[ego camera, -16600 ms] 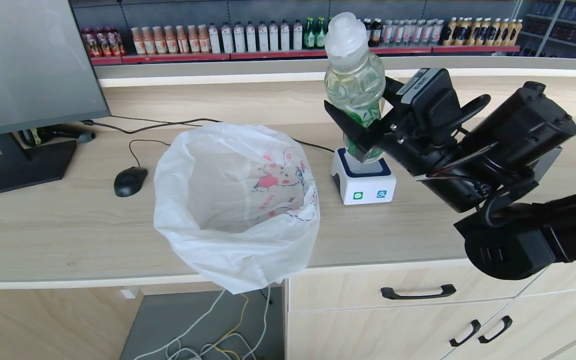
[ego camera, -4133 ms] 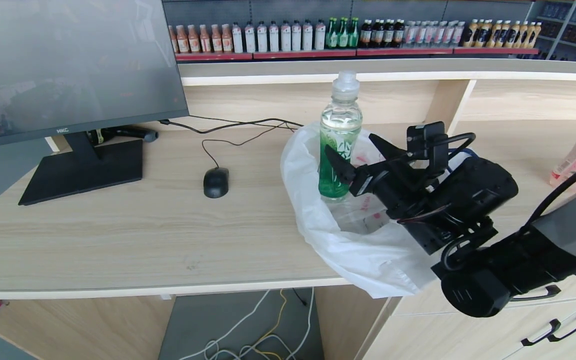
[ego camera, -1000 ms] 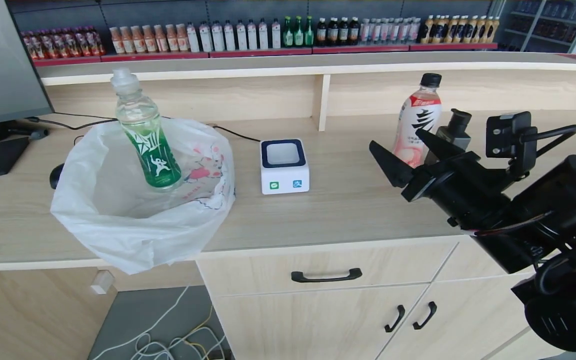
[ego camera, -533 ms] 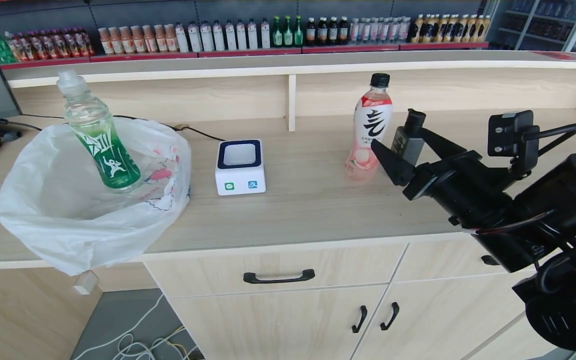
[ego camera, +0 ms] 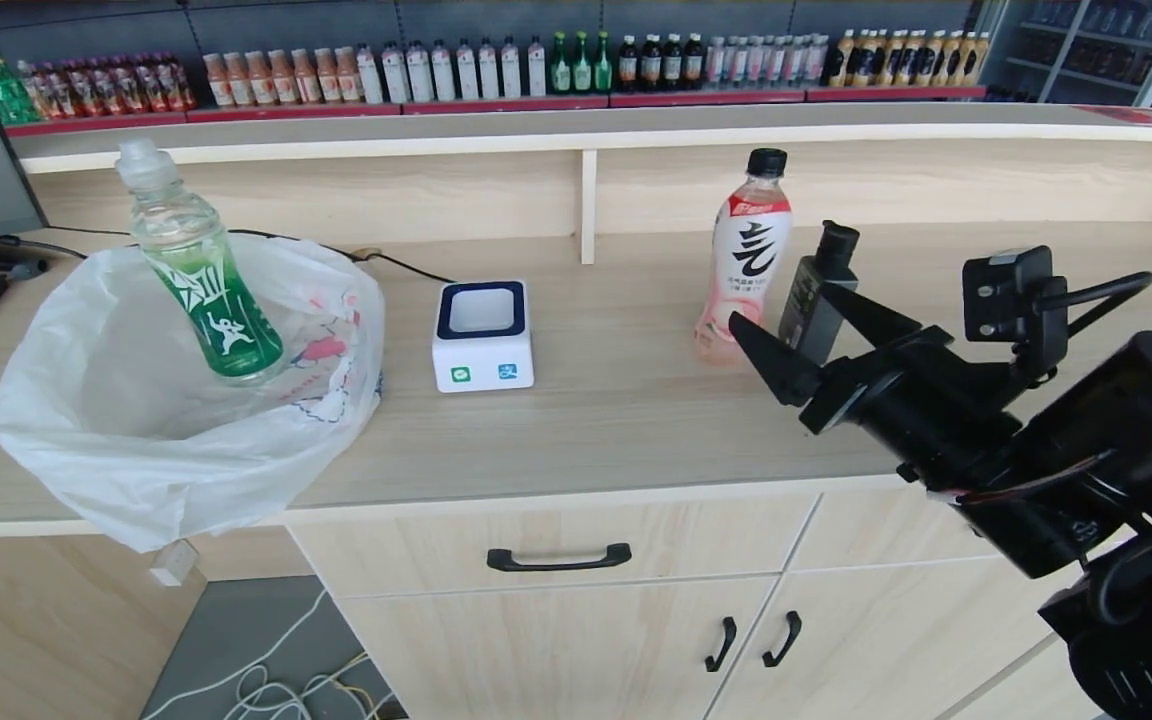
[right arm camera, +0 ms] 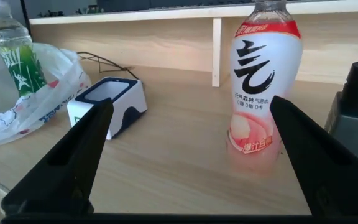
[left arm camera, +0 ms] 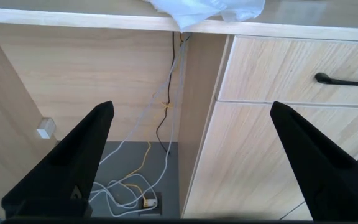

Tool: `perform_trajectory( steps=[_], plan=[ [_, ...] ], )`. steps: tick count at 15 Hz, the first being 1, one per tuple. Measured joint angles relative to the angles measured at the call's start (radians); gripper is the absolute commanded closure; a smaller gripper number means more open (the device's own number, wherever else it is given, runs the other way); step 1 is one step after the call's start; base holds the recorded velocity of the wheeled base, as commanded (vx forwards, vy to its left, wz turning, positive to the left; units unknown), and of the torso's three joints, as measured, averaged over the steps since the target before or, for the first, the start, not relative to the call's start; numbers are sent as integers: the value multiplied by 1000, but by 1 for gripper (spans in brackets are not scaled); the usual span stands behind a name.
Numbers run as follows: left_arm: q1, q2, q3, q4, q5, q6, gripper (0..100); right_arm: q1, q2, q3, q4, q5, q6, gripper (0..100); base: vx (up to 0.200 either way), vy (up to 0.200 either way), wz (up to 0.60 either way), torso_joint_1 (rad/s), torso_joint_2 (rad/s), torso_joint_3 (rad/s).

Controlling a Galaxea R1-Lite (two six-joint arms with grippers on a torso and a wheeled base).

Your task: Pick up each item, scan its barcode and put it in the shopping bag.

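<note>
Pink bottle (right arm camera: pixel 263 87) before right tool (right arm camera: pixel 190 106); left tool (left arm camera: pixel 191 107) faces drawers (left arm camera: pixel 297 68).

You can see one large black character on the pink bottle (ego camera: pixel 744 270), midway between the front and back edges of the counter (ego camera: pixel 616 420). The scanner (ego camera: pixel 483 340) shows two small square icons, green and blue; the green bottle (ego camera: pixel 201 280), a white figure.
</note>
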Motion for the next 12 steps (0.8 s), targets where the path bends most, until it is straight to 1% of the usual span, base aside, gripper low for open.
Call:
perform_trajectory(
  steps=[3,6,7,8,12],
  plan=[
    [-1,0,0,0,0,0,0,4,-6,-56,143,-17,-1,0,0,0,0,0,0,0],
    [-1,0,0,0,0,0,0,-5,-10,-162,288,-81,0,0,0,0,0,0,0,0],
    [-1,0,0,0,0,0,0,-15,-9,-200,324,-118,0,0,0,0,0,0,0,0],
    [-1,0,0,0,0,0,0,-23,-6,-223,341,-147,0,0,0,0,0,0,0,0],
    [-1,0,0,0,0,0,0,-43,34,-260,346,-179,-1,0,0,0,0,0,0,0]
  ],
)
